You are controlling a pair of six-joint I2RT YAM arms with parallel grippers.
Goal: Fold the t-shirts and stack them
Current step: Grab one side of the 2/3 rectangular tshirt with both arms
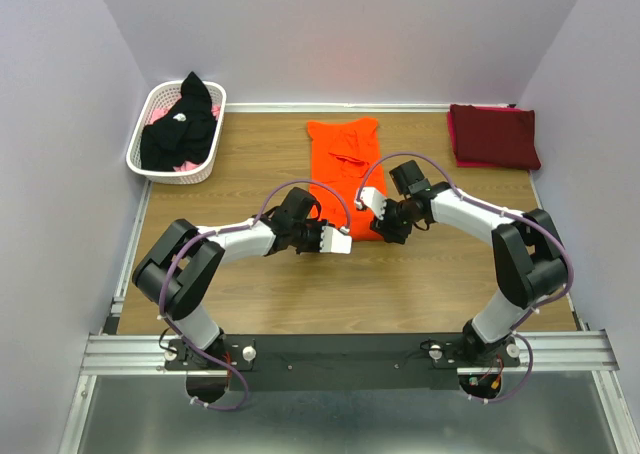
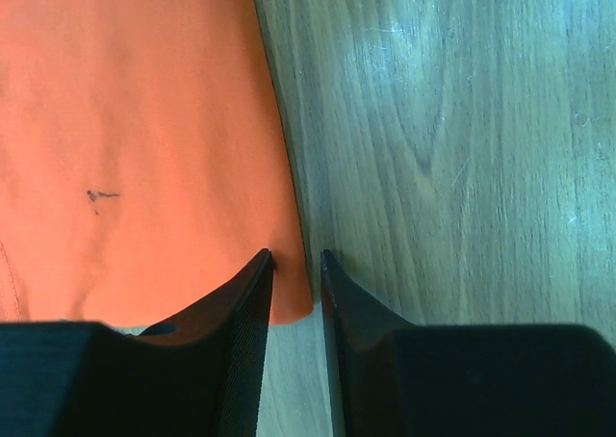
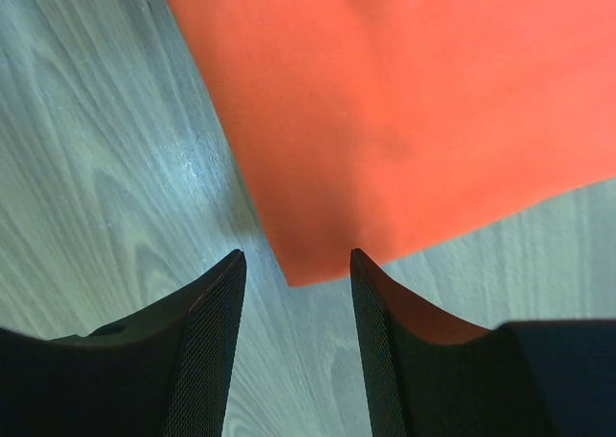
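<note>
Wood-grain worktop point(image 1: 260, 294), enclosed by pale lavender walls point(image 1: 60, 74), carries the orange t-shirt point(image 1: 342, 169) at its centre, folded into a long strip running away from the arm bases. The left gripper point(image 2: 295, 256) stands at the strip's near hem. Its jaws are only narrowly apart, and a corner of the cloth lies flat in the gap, not lifted. The right gripper point(image 3: 297, 254) stands at the other near corner, jaws clearly wider apart. The cloth's point lies between them and nothing is held.

The wrist views show these jaw gaps, and the left one a small dark mark point(image 2: 101, 196) on the cloth. The top view shows neither. Only the top view shows the maroon t-shirt point(image 1: 493, 136), folded at the far right corner, and the black t-shirt point(image 1: 182, 124), heaped in a white basket point(image 1: 140, 159) at the far left.
</note>
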